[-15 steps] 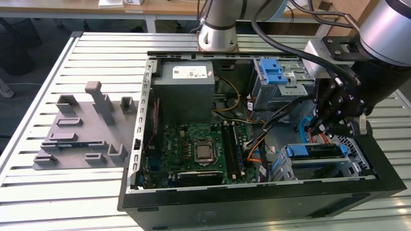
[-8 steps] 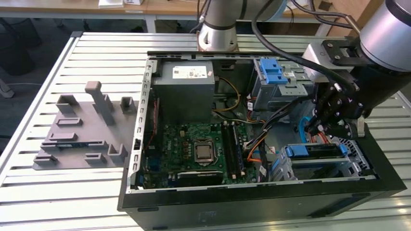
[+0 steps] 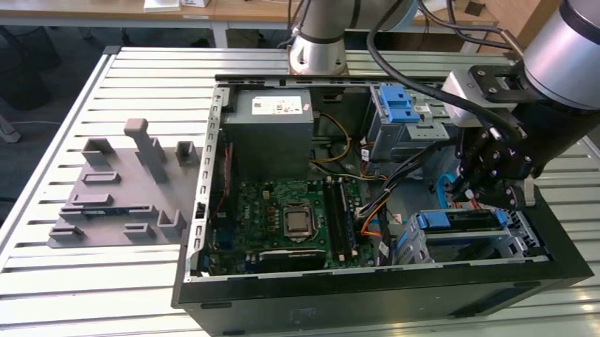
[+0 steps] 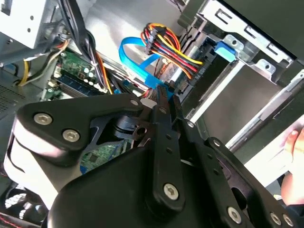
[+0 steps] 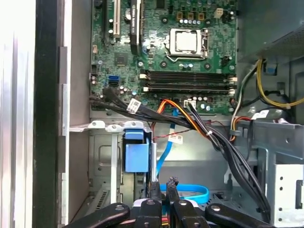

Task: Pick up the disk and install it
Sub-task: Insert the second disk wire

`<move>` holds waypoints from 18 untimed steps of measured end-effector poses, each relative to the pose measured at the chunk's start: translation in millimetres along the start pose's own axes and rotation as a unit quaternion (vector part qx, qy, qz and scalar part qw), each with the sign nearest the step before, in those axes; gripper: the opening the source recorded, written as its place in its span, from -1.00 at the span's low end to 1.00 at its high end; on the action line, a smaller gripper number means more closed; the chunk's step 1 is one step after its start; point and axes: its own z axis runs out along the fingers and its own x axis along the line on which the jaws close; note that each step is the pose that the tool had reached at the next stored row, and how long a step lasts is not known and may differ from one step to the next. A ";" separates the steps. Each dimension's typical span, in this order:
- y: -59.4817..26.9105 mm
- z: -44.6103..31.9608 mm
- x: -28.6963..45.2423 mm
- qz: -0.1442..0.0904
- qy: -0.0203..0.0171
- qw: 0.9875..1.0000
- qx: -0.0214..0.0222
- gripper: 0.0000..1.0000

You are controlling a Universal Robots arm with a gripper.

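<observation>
Exterior view: the black robot gripper is hovering at three o'clock of the open black computer case, just above the grey metal drive cage in the case's four o'clock corner. The silver rectangular disk in its bright blue plastic carrier frame is lying inside that cage, apparently seated, and is not in the gripper's grasp. In both wrist views the fingers are standing narrow, all but closed, with nothing of the disk between them. Their tips are sitting right beside a flat blue ribbon cable and near a bundle of red, orange and yellow wires that is plugging in at the cage's edge. Judging from this, the risk is snagging: any sideways or lifting move this deep among the wiring could hook the ribbon or tug a connector loose, and a downward slip could drive the tips against the cage wall or the green motherboard at nine o'clock of the cage.
</observation>
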 end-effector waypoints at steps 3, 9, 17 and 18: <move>0.0 1.7 2.6 -0.001 0.000 1.000 0.001 -0.67; 0.0 2.7 6.6 -0.001 0.000 1.000 0.001 -0.67; -0.1 5.3 11.1 -0.001 0.000 1.000 0.003 -0.67; 0.0 5.3 11.1 -0.001 0.000 1.000 0.004 -0.67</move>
